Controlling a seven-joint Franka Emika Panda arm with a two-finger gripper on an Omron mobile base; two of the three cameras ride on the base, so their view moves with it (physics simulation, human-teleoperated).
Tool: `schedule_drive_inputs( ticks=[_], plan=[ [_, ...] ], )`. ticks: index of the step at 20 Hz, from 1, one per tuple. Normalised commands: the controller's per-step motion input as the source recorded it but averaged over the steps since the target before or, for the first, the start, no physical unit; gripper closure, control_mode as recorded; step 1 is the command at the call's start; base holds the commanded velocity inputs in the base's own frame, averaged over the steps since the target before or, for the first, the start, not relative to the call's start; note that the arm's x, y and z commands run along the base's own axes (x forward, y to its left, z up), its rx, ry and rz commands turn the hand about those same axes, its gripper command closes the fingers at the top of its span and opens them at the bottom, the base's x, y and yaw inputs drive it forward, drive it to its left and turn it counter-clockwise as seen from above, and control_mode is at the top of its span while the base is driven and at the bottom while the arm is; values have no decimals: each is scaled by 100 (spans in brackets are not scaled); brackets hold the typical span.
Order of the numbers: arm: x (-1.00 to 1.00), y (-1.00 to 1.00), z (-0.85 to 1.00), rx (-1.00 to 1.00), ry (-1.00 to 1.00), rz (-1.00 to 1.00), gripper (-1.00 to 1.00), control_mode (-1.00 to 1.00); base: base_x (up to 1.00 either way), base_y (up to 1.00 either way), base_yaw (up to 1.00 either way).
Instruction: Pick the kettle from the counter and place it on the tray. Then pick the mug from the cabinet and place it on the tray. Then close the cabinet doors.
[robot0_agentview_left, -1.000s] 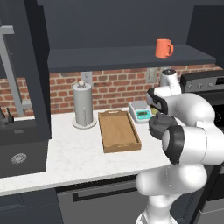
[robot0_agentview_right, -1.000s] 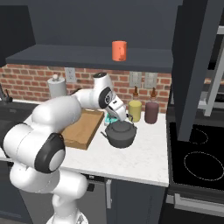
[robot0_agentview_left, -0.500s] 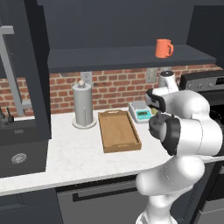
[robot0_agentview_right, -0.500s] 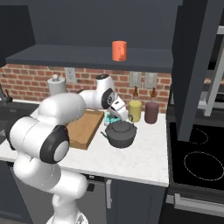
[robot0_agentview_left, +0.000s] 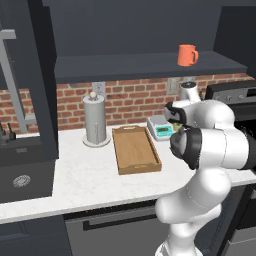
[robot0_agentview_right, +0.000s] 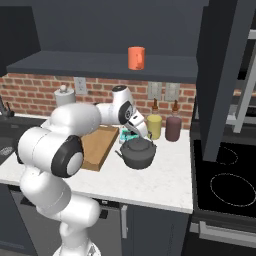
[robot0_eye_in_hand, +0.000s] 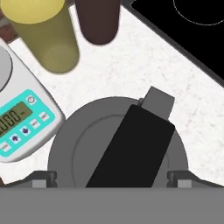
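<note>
Grey and tall, one paper-towel cylinder (robot0_agentview_left: 95, 121) stands at the left on the counter (robot0_agentview_left: 85, 175). Next along lies one wooden tray (robot0_agentview_left: 135, 149), bare inside, and right of it one white-and-teal scale (robot0_agentview_left: 161, 126), partly covered by the arm in the left base view. In the right base view one dark grey kettle (robot0_agentview_right: 137, 152) sits on the counter just right of the tray, apart from it. Behind the kettle stand two bottles, one yellow-green (robot0_agentview_right: 154, 126) and one dark maroon (robot0_agentview_right: 173, 128). One orange-red mug (robot0_agentview_right: 136, 58) stands on the shelf of the cabinet (robot0_agentview_right: 100, 67) above.

The gripper (robot0_eye_in_hand: 112, 177) hangs right over the kettle, its two fingertips (robot0_eye_in_hand: 43, 178) spread wide to either side of the black handle (robot0_eye_in_hand: 129, 146), holding nothing. In the hand view the kettle's lower part is cut off, both bottles lose their tops at the frame edge, and the scale is cropped at the left. One cabinet door (robot0_agentview_right: 222, 75) swung open hides the wall at the right.
</note>
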Motion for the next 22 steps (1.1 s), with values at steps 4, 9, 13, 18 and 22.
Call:
schedule_drive_inputs(
  ticks=[4, 9, 13, 18, 22],
  plan=[
    [28, 0, -13, 0, 2, 0, -100, -100, 0, 0, 0],
    [13, -1, -15, 0, 0, 0, -100, -100, 0, 0, 0],
    [-1, -5, -22, 0, 1, 0, -100, -100, 0, 0, 0],
    [-4, -5, -28, -1, 0, 0, -100, -100, 0, 0, 0],
    [-21, 0, -32, -2, 0, 0, 100, -100, 0, 0, 0]
  ],
)
